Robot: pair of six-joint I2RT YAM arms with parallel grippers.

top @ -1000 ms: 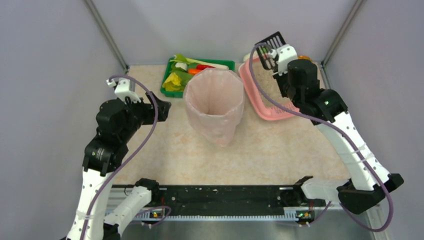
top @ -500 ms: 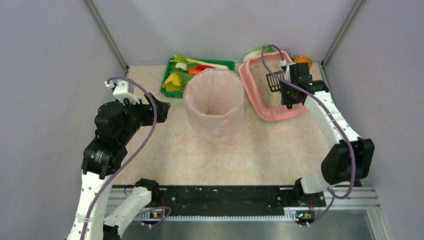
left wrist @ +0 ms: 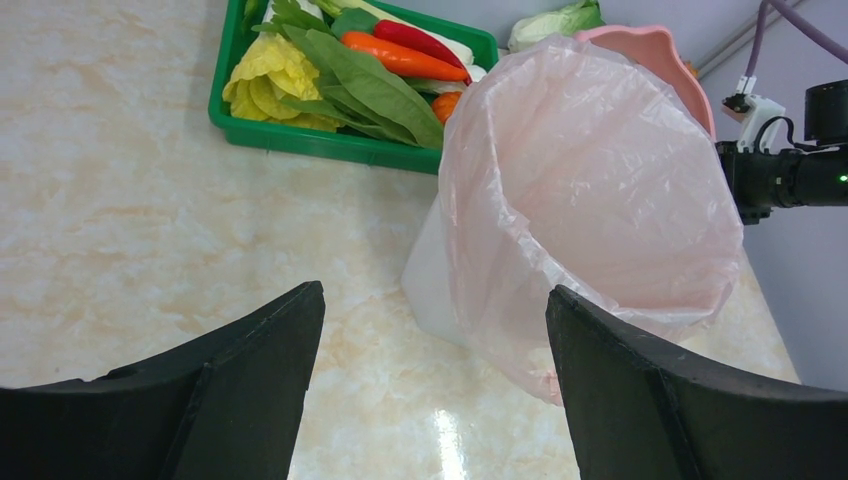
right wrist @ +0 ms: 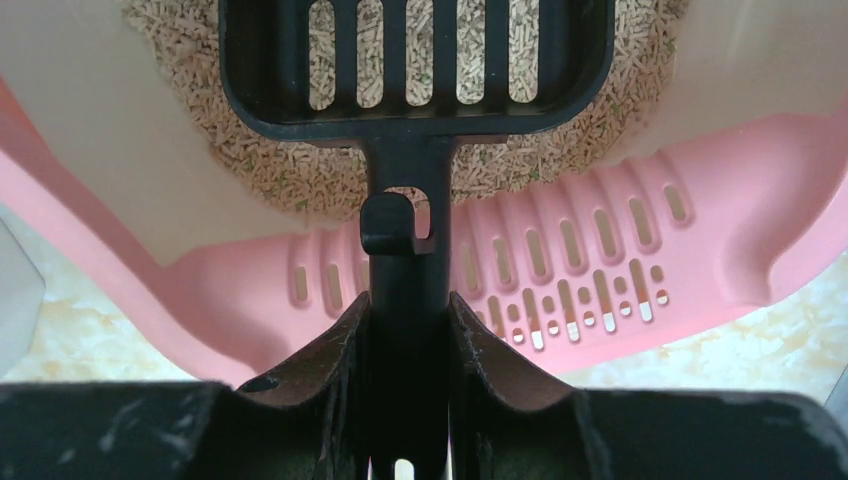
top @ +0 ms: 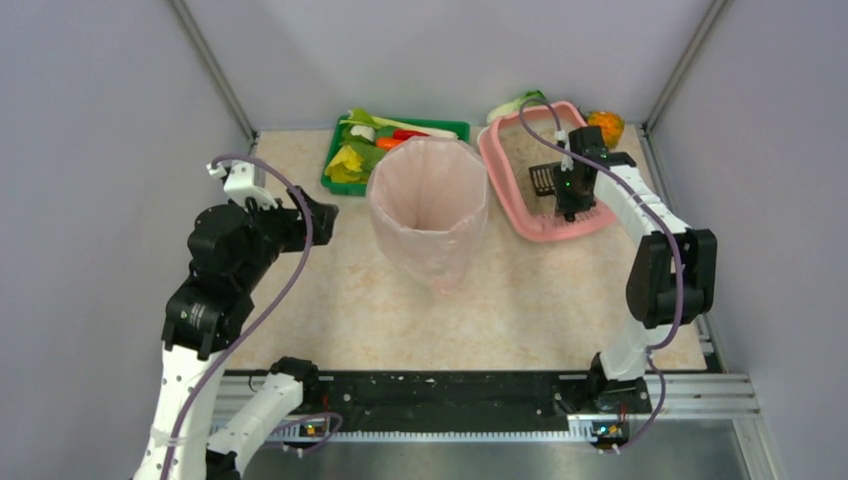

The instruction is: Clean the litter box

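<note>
Beige marbled tabletop [top: 330, 300] carries one pink litter box [top: 503, 190] at the far right, one bag-lined bin [top: 428, 215] mid-table and one green tray [top: 456, 127] of vegetables behind the bin. Of the two grippers, the right gripper [right wrist: 408, 320] is clamped on the handle of one black slotted scoop [right wrist: 410, 150] held over the litter, and the left gripper [left wrist: 435, 295] hangs with its fingers spread wide.

Tabletop [top: 330, 300]: beige marbled, glossy, with one bright glare patch [left wrist: 440, 445]. Enclosure: plain pale grey panels at back [top: 450, 50], left [top: 90, 150] and right [top: 780, 200]. Slanted metal posts [top: 210, 65] [top: 685, 65] meet the far corners. Black mounting rail [top: 440, 388] runs along the near edge.
</note>
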